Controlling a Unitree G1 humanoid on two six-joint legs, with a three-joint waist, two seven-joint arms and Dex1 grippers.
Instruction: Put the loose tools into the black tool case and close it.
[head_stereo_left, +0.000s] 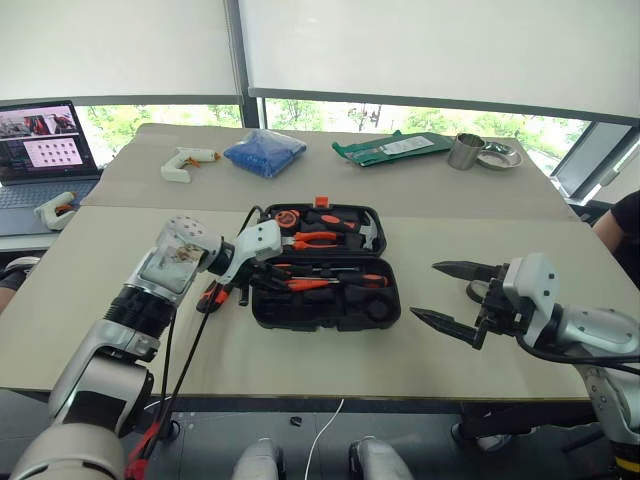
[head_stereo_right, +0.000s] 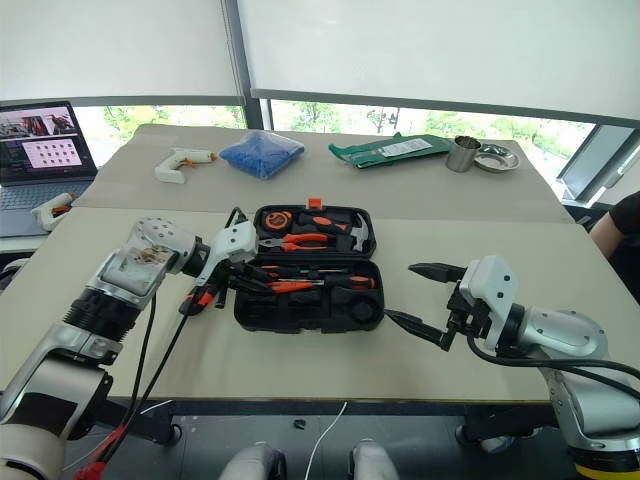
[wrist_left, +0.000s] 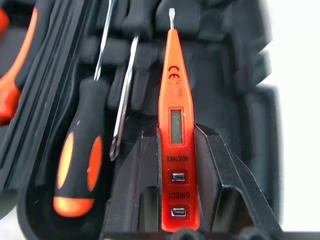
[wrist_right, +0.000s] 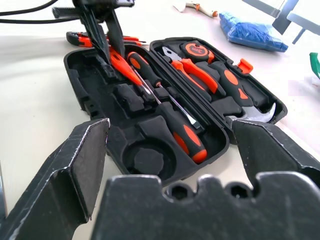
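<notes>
holding an orange tester screwdriver between its two black fingers, the left hand reaches in over the near half of the black tool case. the grip sits on the tool's thick body and leaves the metal tip free, pointing along the moulded slots, which looks like an alignment for laying it into a groove beside the orange-and-black screwdriver already lying there. a second, thinner shaft rests between the two.

the case lies open and flat on the desk, hinge running across its middle. the far half carries the orange-handled pliers, a hammer and a tape measure in their own seats, so the loose items are going into the near half. its round recess is bare, and judging by its shape that is where the tape roll belongs.

just outside the case's left edge, another orange-and-black tool lies on the desk, not yet packed; i cannot tell which tool it is.

the right hand hangs off to the right of the case with its fingers spread wide and nothing between them, apart from the case, likely waiting clear of the lid's path.
</notes>
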